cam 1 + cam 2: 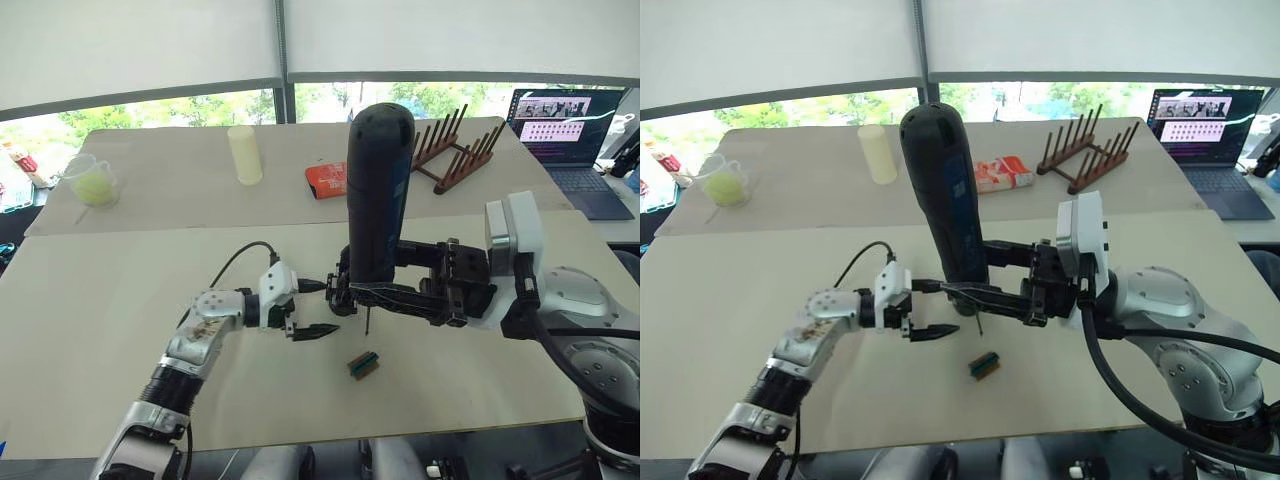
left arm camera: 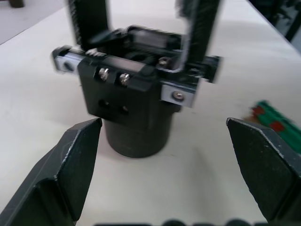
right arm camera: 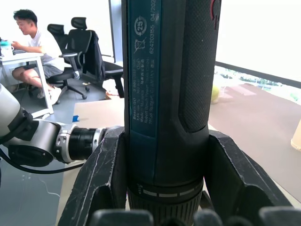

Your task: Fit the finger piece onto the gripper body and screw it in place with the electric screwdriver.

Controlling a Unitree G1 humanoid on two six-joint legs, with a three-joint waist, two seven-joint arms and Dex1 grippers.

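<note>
Black plastic dominates the middle of the near table [image 1: 120,300]: one electric screwdriver [image 1: 379,195] stands upright there, clamped between the two fingers of the right gripper [image 1: 375,292], its thin metal bit pointing down well above the tabletop. In the right wrist view both fingers [image 3: 101,179] press against the tool's thick barrel.

One gripper body [image 2: 134,101] sits on its round dark base on the table, just in front of the left gripper [image 1: 312,331]. From the head views it lies mostly behind the screwdriver and the right gripper's fingers, so little of it can be made out there; the left wrist view shows it with several silver screws and two dark uprights rising from it. I cannot tell whether either upright is the finger piece, so its whereabouts stay uncertain. The left gripper's two fingers [image 2: 70,165] are spread wide apart, holding nothing, one on each side of the base without touching it.

One small green-brown block [image 1: 364,364] lies on the table near and slightly right of the screwdriver bit.

On the far table [image 1: 180,190] I count one pale cylinder [image 1: 245,154], one clear cup [image 1: 92,180] with something yellow-green inside, one red-orange box [image 1: 327,179] and one wooden peg rack [image 1: 452,150]. One open laptop [image 1: 567,135] sits at far right.
</note>
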